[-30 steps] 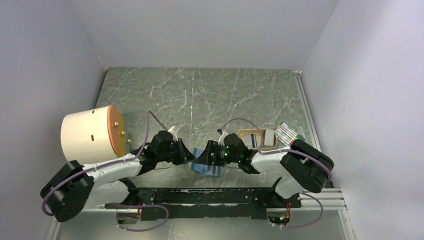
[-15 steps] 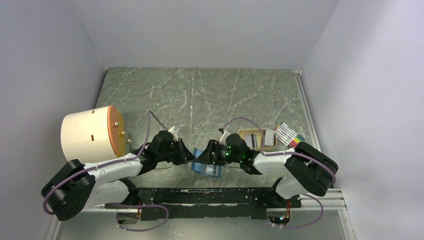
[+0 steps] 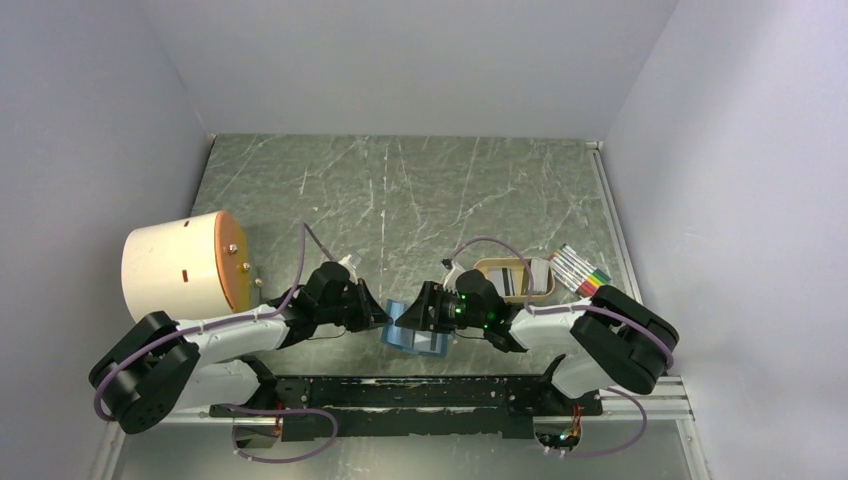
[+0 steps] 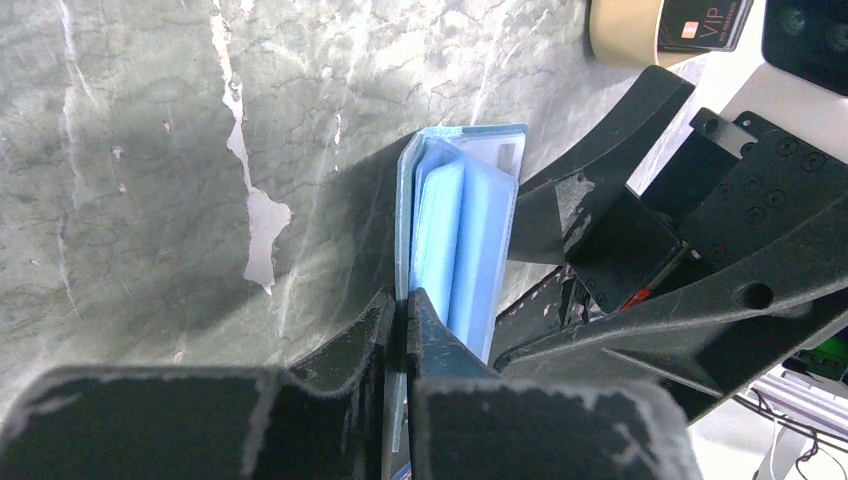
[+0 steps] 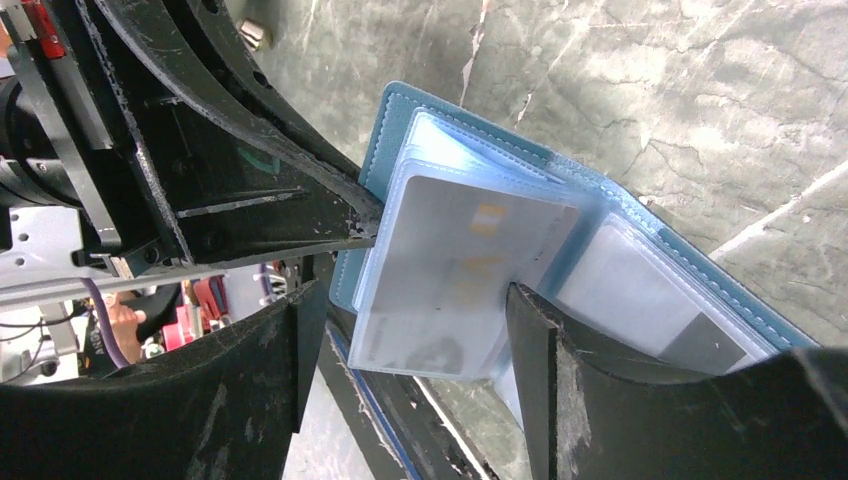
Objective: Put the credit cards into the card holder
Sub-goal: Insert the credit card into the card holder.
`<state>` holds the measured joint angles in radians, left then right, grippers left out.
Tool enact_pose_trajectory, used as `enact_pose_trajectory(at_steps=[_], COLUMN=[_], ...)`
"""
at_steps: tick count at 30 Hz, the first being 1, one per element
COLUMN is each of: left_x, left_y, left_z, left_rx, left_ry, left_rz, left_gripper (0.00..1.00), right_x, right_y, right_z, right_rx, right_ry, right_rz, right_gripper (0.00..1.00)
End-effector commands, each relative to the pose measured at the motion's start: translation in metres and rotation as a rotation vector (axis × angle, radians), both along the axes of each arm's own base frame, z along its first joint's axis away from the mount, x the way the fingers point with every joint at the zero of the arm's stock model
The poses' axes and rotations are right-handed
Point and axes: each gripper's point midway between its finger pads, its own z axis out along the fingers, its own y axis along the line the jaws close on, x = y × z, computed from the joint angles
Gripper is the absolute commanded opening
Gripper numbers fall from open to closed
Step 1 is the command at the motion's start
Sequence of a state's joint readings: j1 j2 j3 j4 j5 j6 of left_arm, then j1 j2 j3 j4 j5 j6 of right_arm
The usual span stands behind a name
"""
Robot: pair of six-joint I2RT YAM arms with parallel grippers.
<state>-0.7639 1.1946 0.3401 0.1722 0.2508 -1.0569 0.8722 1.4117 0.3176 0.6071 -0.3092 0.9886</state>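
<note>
The teal-blue card holder (image 3: 414, 334) stands open on edge between my two grippers near the table's front. My left gripper (image 4: 402, 318) is shut on its outer cover (image 4: 405, 225); it also shows in the top view (image 3: 376, 316). My right gripper (image 5: 410, 325) is open, and the holder's clear sleeves (image 5: 455, 275) hang between its fingers; one fingertip (image 5: 530, 320) touches the sleeve edge. A pale card (image 5: 470, 250) sits in the front sleeve. More credit cards (image 3: 522, 281) lie in the tan tray, one dark (image 4: 703, 15).
The tan oval tray (image 3: 493, 268) lies just right of the right gripper, with a pack of coloured markers (image 3: 580, 266) beside it. A large cream cylinder with an orange end (image 3: 182, 265) lies at the left. The black base rail (image 3: 420, 392) runs along the near edge.
The card holder has spread open a little more and shifted slightly. The right gripper has edged to the right. The left gripper keeps its hold on the cover.
</note>
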Motion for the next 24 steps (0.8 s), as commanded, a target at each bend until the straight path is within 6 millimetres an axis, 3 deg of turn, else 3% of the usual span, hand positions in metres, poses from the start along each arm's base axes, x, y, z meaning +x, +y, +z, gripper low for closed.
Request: enact_pose_trajectory(at_steps=[1,7,24], left_x=[0.004,0.004,0.003], left_y=[-0.007,-0.006,-0.002], left_z=[0.009,0.009,0.007], left_rx=[-0.019,-0.018,-0.008], left_ry=[-0.036,-0.037,-0.034], left_rz=[-0.016,-0.013,0.0], left_gripper=[0.09,0.09,0.09], right_x=[0.001,0.002,0.0], right_y=[0.004,0.0,-0.019], right_z=[0.004,-0.001,-0.01], right_rx=[0.037,0.03,-0.024], right_ry=[-0.01,-0.005,0.003], right_rz=[0.003,-0.013,-0.053], right_gripper=[0.69,0.64,0.62])
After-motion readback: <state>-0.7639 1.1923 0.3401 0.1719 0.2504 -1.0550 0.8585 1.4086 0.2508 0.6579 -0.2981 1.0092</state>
